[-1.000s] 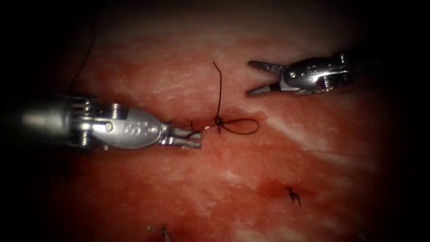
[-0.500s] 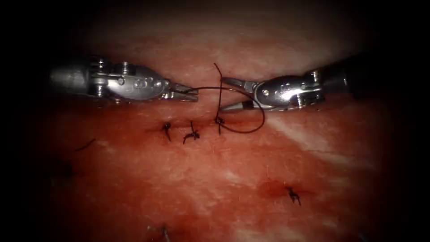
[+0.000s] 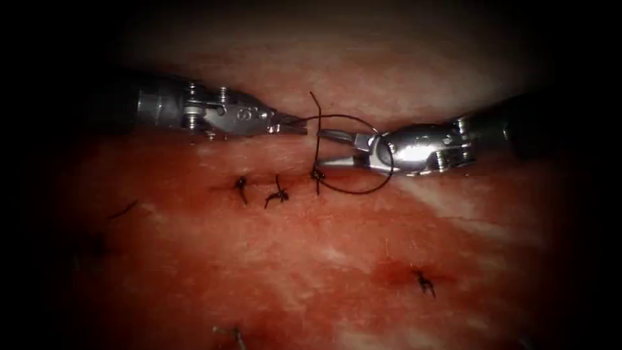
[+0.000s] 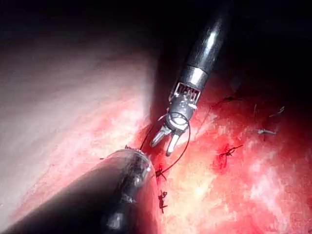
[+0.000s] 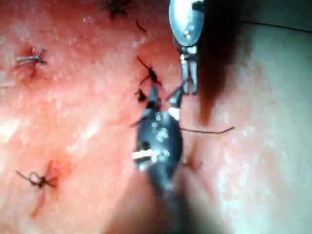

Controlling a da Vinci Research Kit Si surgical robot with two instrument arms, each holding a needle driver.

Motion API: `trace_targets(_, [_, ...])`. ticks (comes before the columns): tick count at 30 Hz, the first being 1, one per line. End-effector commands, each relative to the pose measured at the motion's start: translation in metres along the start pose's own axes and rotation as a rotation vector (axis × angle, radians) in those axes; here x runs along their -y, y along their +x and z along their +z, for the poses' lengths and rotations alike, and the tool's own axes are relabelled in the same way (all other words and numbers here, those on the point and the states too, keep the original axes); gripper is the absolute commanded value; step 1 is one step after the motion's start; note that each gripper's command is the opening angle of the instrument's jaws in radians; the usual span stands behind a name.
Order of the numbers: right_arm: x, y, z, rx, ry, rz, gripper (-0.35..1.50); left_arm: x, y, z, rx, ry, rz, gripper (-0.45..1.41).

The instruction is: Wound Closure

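Your left tool (image 3: pixel 295 123) sits above the cut (image 3: pixel 278 181) with its jaws closed on the thread (image 3: pixel 343 118), gripping the strand just at their tips. From there the thread arcs rightward over your right tool (image 3: pixel 330 148), wraps around behind its jaws, and curves back down to the knot (image 3: pixel 317 174) at the cut; a free tail (image 3: pixel 315 104) stands up from the same knot. Your right tool's jaws are spread wide and hold nothing, their tips just above and to the right of the knot, with the loop lying around them. In the left wrist view the right tool (image 4: pixel 165 140) appears with the same open jaws and the strand circling it. Compared with half a second ago, both tools have shifted slightly right and the loop sits further back on the right tool. No needle can be made out. Finished stitches (image 3: pixel 259 191) lie left of the knot along the cut, and another finished stitch sits in the tissue (image 3: pixel 324 259) well apart, lower right. Risk, as a judgement: the wrap could slip off the open jaws if the strand slackens, or too firm a pull from your left tool could strain the knot against the tissue edge. Faint embossed marks show on the left tool's body but cannot be read.
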Motion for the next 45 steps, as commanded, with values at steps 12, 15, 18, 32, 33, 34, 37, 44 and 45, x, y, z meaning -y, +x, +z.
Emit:
trace_targets(12, [0.0012, -0.0003, 0.0016, -0.043, -0.183, 0.22, 0.21, -0.0037, -0.0032, 0.0059, 0.04, -0.027, -0.015, -0.45])
trace_targets(15, [0.0015, -0.0007, 0.0028, 0.027, -0.218, 0.33, 0.21, -0.0047, -0.0025, 0.0054, 0.037, -0.032, -0.018, -0.45])
trace_targets(18, [0.0014, -0.001, 0.0035, 0.077, -0.281, 0.392, 0.19, -0.0055, -0.0019, 0.0051, 0.034, -0.036, -0.021, -0.45])
trace_targets(32, [0.0021, -0.0006, 0.0011, 0.213, -0.535, 0.625, 0.17, -0.0058, -0.0005, 0.0033, 0.032, -0.047, -0.031, -0.45])
trace_targets(33, [0.0023, -0.0004, 0.0008, 0.214, -0.54, 0.632, 0.17, -0.0058, -0.0003, 0.0031, 0.034, -0.046, -0.034, -0.45])
trace_targets(34, [0.0024, -0.0002, 0.0004, 0.215, -0.55, 0.646, 0.17, -0.0058, 0.0, 0.0029, 0.037, -0.045, -0.036, -0.45])
trace_targets(37, [0.0026, 0.0, -0.0002, 0.216, -0.573, 0.673, 0.17, -0.0062, 0.0012, 0.0022, 0.04, -0.045, -0.044, -0.45])
trace_targets(44, [0.0027, -0.0003, -0.0005, 0.215, -0.59, 0.711, 0.16, -0.008, 0.0035, 0.0015, 0.052, -0.036, -0.058, -0.45])
trace_targets(45, [0.0024, -0.0002, -0.0004, 0.211, -0.592, 0.723, 0.16, -0.0085, 0.0041, 0.0019, 0.062, -0.053, -0.065, -0.45])
